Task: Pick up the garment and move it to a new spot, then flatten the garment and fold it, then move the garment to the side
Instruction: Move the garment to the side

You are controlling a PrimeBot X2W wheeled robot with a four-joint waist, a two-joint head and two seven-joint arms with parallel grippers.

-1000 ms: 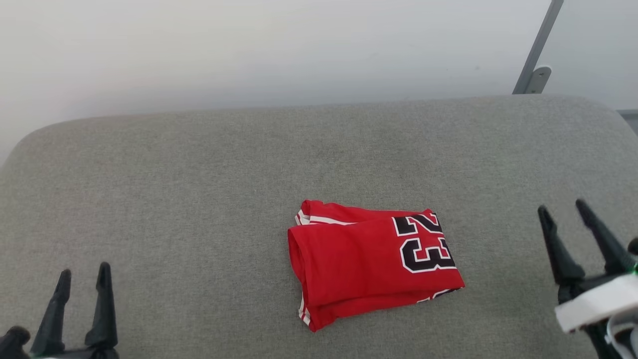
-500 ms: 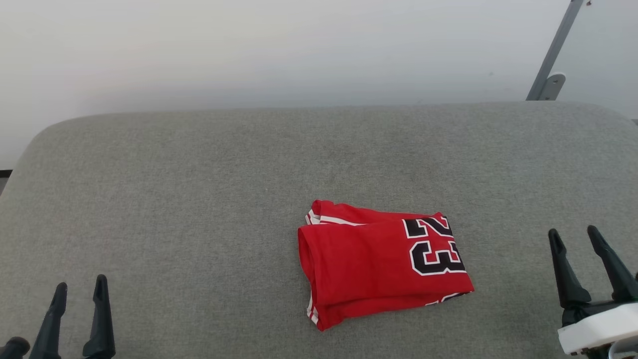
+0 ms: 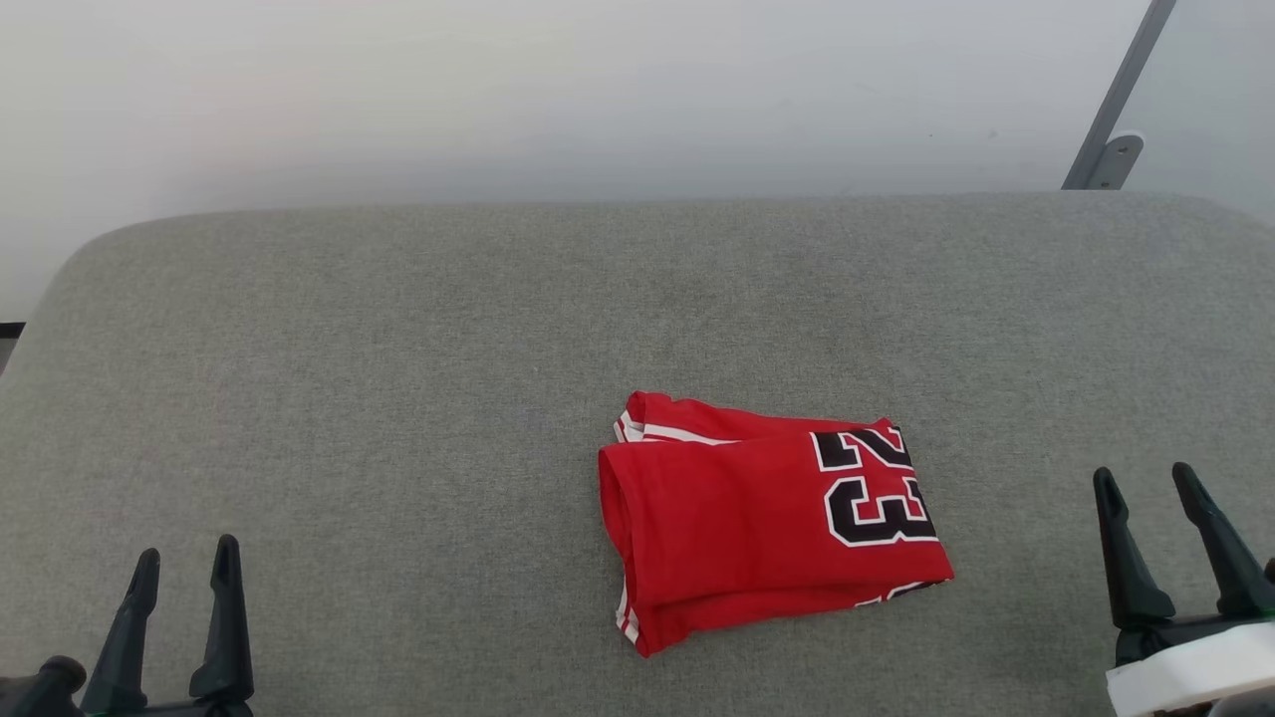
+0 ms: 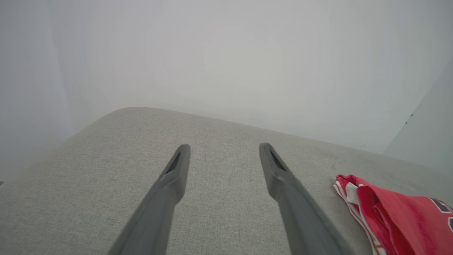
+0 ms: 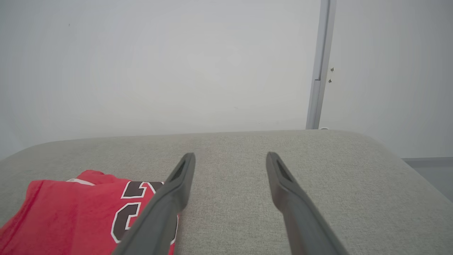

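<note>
- Left gripper [image 3: 186, 553]: spread wide, empty; low at the near-left of the grey upholstered surface [image 3: 398, 378], well apart from the garment [image 3: 767, 518].
- Right gripper [image 3: 1144, 473]: released, nothing held; off the garment's right edge, near, not touching.
- State of garment: folded into a compact red packet, right of centre, number print up.
- Handling, judged: light, limp jersey; likely sags and unfolds if lifted by one layer.
- Hold: pinch all layers at the rounded left fold, second pinch at the right edge.
</note>
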